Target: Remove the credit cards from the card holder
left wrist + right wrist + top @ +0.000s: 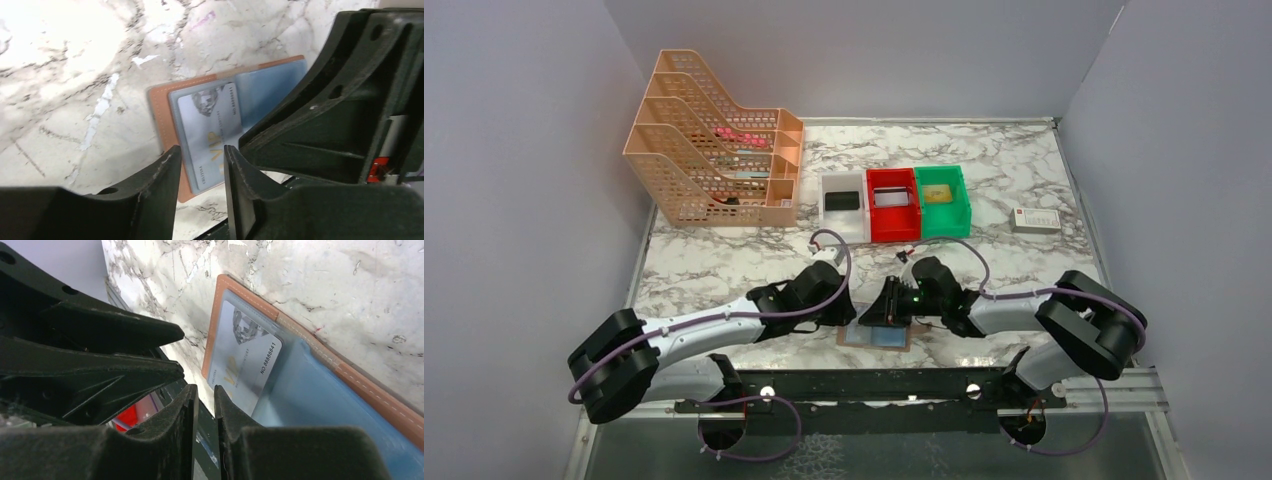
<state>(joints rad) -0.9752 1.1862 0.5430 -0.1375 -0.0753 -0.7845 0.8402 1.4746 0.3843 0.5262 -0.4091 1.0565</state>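
Where the two arms meet at the near bench edge, the left fingers (162, 172) stand slightly apart with nothing between them. The right fingers (185, 415) are nearly pressed together, showing only a thin slit and nothing gripped. Both sets of tips are close over the card holder (159, 112); whether they touch it cannot be told. It lies spread flat on the marbled bench (65, 75), pale blue panels up. One silver-grey credit card (210, 130), marked VIP, is tucked in a pocket. Further back stand a white bin (826, 205), red bin (892, 228) and green bin (942, 222) in a row, with a peach file rack (714, 170) to the left.
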